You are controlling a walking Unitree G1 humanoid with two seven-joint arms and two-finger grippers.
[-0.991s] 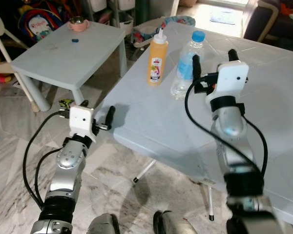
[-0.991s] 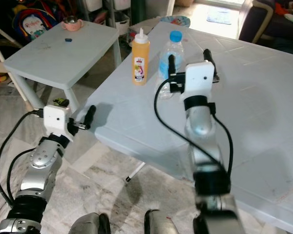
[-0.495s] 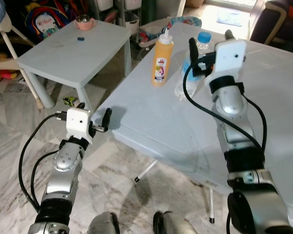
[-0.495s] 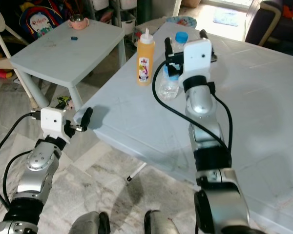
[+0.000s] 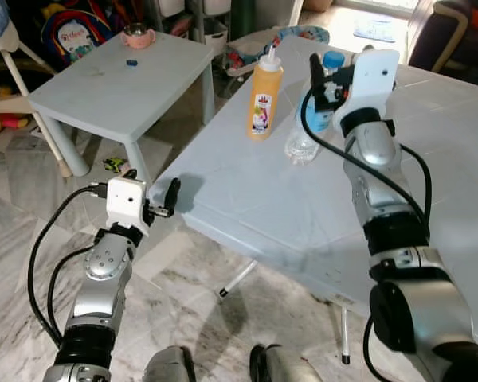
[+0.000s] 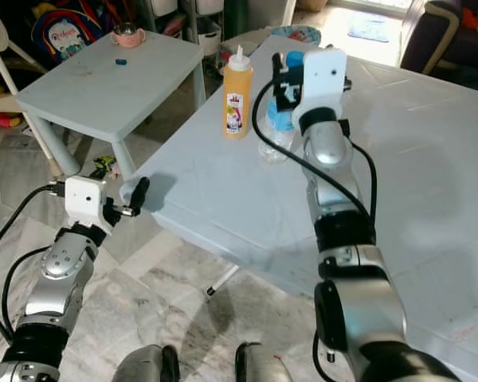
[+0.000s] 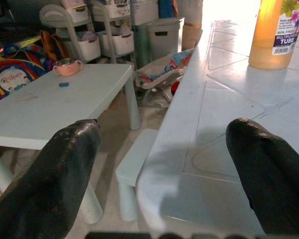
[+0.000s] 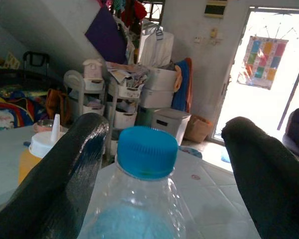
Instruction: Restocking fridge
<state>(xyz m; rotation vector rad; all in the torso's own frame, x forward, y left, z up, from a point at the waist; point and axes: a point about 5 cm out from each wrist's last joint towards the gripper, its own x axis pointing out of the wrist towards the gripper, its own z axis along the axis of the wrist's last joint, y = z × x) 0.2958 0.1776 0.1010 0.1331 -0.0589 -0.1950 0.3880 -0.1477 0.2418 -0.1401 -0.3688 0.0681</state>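
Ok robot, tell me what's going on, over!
Right pincer open, either side of the water bottle, not gripping yet. Left pincer open, low at the table edge. Orange sauce bottle standing close beside the water bottle.

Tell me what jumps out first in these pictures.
The right gripper is raised over the big table, its open fingers on either side of the water bottle with the blue cap. Beside it stands an orange sauce bottle. The left gripper hangs open at the table's corner.
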